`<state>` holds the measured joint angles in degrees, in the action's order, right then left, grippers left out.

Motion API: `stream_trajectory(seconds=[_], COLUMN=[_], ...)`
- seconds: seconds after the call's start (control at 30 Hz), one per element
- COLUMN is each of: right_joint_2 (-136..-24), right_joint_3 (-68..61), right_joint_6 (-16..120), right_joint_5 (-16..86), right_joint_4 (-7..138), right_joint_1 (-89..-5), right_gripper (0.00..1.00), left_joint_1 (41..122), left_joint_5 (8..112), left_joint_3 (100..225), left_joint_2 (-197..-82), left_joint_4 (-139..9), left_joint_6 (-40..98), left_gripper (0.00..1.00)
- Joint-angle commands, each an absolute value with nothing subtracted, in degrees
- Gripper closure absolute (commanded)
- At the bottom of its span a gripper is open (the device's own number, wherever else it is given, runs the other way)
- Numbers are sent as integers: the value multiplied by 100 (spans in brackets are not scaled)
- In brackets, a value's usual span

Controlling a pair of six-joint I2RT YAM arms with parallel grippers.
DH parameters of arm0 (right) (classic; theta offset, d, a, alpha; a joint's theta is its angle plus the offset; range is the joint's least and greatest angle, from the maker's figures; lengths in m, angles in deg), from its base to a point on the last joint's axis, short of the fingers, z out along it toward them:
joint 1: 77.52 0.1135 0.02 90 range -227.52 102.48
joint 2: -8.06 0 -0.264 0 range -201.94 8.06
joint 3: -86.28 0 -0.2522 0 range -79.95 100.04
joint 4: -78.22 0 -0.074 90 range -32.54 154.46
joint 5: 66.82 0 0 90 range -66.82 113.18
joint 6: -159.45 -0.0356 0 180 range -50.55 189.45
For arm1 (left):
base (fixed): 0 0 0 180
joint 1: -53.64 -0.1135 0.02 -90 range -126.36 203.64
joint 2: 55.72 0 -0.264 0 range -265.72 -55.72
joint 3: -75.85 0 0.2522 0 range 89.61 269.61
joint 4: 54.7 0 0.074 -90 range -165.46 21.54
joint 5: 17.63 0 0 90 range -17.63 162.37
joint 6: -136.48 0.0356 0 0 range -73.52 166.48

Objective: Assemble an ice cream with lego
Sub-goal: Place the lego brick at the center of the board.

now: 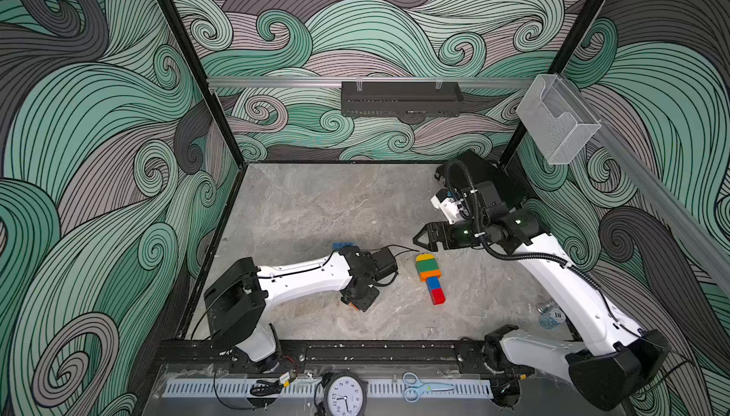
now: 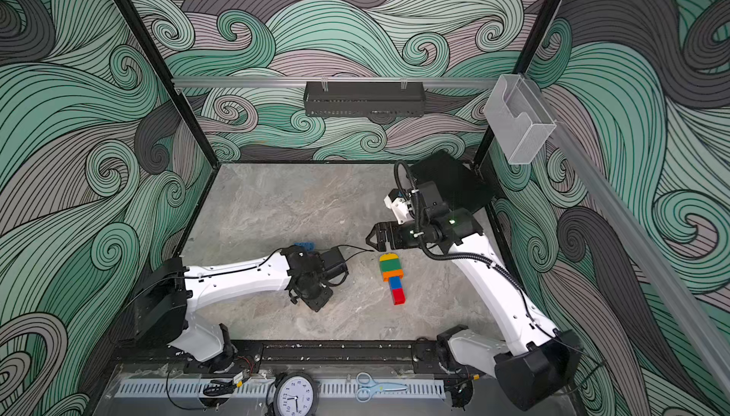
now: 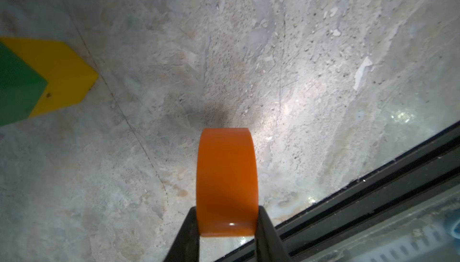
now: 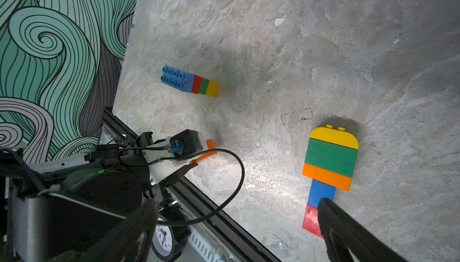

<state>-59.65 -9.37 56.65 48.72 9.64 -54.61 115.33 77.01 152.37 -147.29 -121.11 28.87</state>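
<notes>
Currently we grip a round-topped orange brick (image 3: 226, 173) in our left pincer (image 3: 227, 209), close to the bench (image 3: 298, 74). Our right pincer (image 1: 418, 239) stands wide open and empty near the yellow tip of the ice cream stack (image 1: 429, 277) lying flat; a short stack (image 4: 190, 81) lies apart.

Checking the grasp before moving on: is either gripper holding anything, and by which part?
The left gripper is shut on the orange brick, pinching its two side faces at one end. The right gripper is open and holds nothing.
</notes>
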Motion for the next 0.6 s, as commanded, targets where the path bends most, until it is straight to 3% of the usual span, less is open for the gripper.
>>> stream_trajectory(seconds=[0.0,0.1,0.57], right_joint_2=[-5824,-5794,-5835], right_joint_3=[-802,-833,-762], right_joint_6=[5715,5706,5716], right_joint_5=[4707,4701,4722], right_joint_4=[703,662,620], right_joint_1=[-5584,-5640,-5694], right_gripper=[1,1,1], left_joint_1=[11581,11578,11577], left_joint_5=[7867,7863,7826], left_joint_3=[15482,15517,15430], left_joint_2=[-14870,-14959,-15148], left_joint_4=[-11966,-11842,-11649], left_joint_6=[3453,3599,3804], left_gripper=[100,99,73])
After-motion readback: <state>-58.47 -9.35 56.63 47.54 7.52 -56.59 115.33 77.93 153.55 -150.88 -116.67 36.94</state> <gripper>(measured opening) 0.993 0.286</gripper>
